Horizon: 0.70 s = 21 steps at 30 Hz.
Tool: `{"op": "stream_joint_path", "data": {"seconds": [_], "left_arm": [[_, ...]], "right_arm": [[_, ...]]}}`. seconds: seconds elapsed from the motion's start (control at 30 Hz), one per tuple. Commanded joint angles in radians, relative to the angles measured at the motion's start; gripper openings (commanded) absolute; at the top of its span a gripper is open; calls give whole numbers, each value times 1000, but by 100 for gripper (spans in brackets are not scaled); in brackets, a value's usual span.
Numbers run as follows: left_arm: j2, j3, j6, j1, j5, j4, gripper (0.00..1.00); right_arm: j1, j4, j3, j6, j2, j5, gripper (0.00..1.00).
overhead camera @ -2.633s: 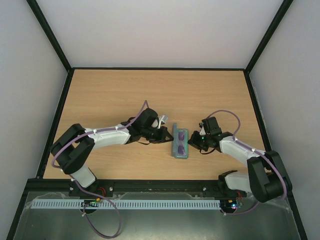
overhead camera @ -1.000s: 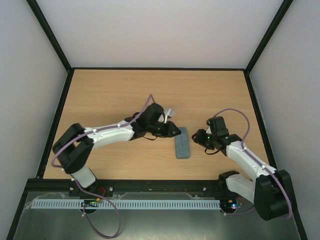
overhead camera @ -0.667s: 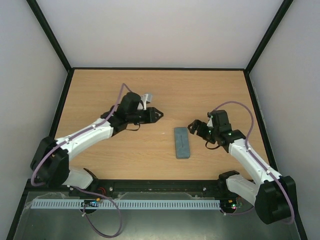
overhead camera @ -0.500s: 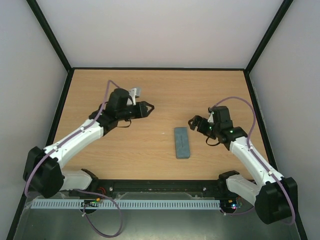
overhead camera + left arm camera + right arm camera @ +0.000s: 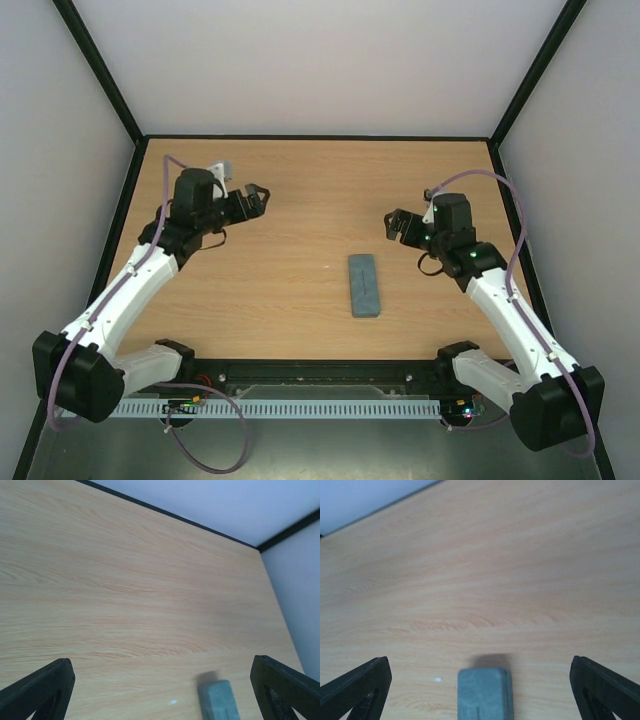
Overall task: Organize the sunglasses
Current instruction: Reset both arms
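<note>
No sunglasses in view, likely inside shut case [image 5: 364, 285] near worktop's [image 5: 320, 170] middle, long axis near-to-far; right gripper [image 5: 391, 226] nearer, left gripper [image 5: 257, 198] toward far-left corner, both jaws wide apart, empty.

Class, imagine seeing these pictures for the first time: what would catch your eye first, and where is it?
A closed grey-blue case lies flat near the middle of the wooden table, its long side running toward the arms' bases. The left gripper and the right gripper hang open and empty, one to each side of it and well apart from it.
</note>
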Motion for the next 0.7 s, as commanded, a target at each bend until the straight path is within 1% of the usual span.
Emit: {"op": "stream_joint_path", "data": {"seconds": [0.0, 0.1, 0.2, 0.27, 0.3, 0.37, 0.47, 0.6, 0.67], "left_arm": [[-13, -22, 39, 62, -59, -23, 99], [4, -35, 63, 95, -91, -11, 99], [4, -73, 87, 118, -133, 61, 99], [2, -99, 104, 129, -205, 96, 99], [4, -111, 110, 133, -280, 106, 99], [2, -147, 161, 144, -330, 154, 99], [-4, -226, 246, 154, -332, 279, 99], [25, -300, 300, 207, -297, 375, 99], [46, -330, 310, 233, -287, 432, 99]], "right_arm": [[-4, -12, 93, -65, 34, 33, 99], [-4, 17, 109, -66, 66, 67, 99], [-5, 88, 83, -71, 65, 132, 99], [-5, 146, 48, -90, 64, 187, 99], [-8, 167, 33, -91, 68, 245, 99], [-39, 213, 1, -92, 84, 272, 99], [-111, 301, -67, -76, 107, 248, 99], [-206, 445, -184, -62, 116, 262, 98], [-234, 504, -232, -65, 118, 269, 99]]}}
